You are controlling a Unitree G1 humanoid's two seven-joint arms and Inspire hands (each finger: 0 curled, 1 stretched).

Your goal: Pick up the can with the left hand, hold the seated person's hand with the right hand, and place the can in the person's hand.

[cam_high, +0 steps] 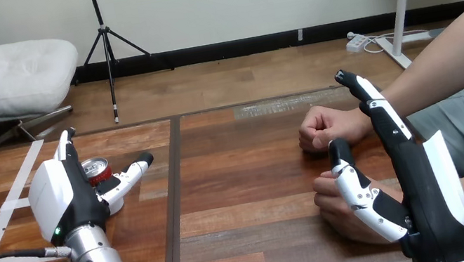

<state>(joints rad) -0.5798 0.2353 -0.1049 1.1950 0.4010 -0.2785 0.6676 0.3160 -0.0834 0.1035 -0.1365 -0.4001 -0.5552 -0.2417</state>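
A red can [96,170] with a silver top stands on the table's left half. My left hand [62,195] is around it: the straight fingers [64,146] rise on its left and the thumb [128,175] reaches past its near side. The hand is open. At the right, the person's near hand [333,208] rests on the table, partly behind my right hand's thumb [356,185], which is held well above it. My right hand [427,184] is open, its fingers [374,103] pointing up and away. The person's far hand [325,128] is a fist on the table, just left of those fingers.
The wooden table [240,194] has a dark seam [174,205] running down its middle. White tape strips [10,204] lie at the left, beside my left forearm. The person's forearms [445,60] come in from the right edge.
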